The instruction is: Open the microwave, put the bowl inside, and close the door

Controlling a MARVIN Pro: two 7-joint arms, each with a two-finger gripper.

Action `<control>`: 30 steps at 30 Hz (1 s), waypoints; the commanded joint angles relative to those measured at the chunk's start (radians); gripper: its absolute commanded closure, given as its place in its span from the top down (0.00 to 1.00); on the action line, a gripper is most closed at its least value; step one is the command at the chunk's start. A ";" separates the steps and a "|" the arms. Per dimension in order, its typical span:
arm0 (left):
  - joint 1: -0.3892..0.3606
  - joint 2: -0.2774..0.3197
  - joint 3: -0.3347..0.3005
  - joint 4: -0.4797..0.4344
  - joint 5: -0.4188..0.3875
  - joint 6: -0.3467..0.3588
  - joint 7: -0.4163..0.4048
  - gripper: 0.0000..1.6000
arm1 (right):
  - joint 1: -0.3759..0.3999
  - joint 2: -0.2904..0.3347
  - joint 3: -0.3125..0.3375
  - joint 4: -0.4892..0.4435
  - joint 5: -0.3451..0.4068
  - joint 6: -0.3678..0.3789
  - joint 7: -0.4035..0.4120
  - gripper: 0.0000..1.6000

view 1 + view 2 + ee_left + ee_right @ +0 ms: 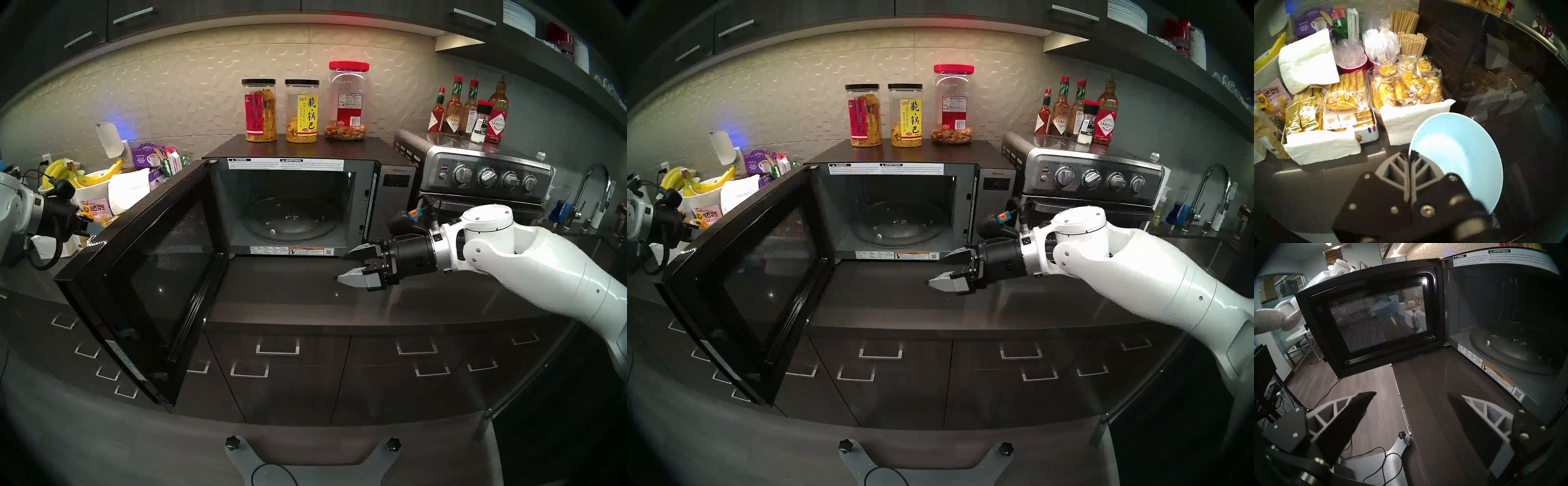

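Observation:
The microwave (395,190) stands open on the counter, its glass turntable (291,220) bare. Its door (146,278) is swung wide to the left, mesh window facing me. In the left wrist view my left gripper (1409,158) is shut on the rim of the light-blue bowl (1457,149), held tilted beside the door's glossy outer face (1525,101). The door hides the bowl in both head views; the left wrist (57,217) and gripper show. My right gripper (342,268) hangs open and empty over the counter, just in front of the microwave's right lower corner.
A steel toaster oven (481,180) stands right of the microwave, sauce bottles (475,112) on top. Three jars (300,112) sit on the microwave. Left of the door are bananas (84,176), snack boxes (1407,84) and cutlery cups. A faucet (590,190) is far right.

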 commanded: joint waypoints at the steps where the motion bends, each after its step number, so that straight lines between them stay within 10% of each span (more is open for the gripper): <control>1: -0.042 0.069 -0.013 -0.009 -0.045 -0.002 -0.077 0.00 | 0.013 -0.002 0.014 -0.001 0.005 -0.005 -0.002 1.00; 30: -0.219 0.110 0.037 -0.025 -0.079 -0.002 -0.042 0.00 | 0.013 -0.002 0.014 -0.001 0.005 -0.005 -0.002 1.00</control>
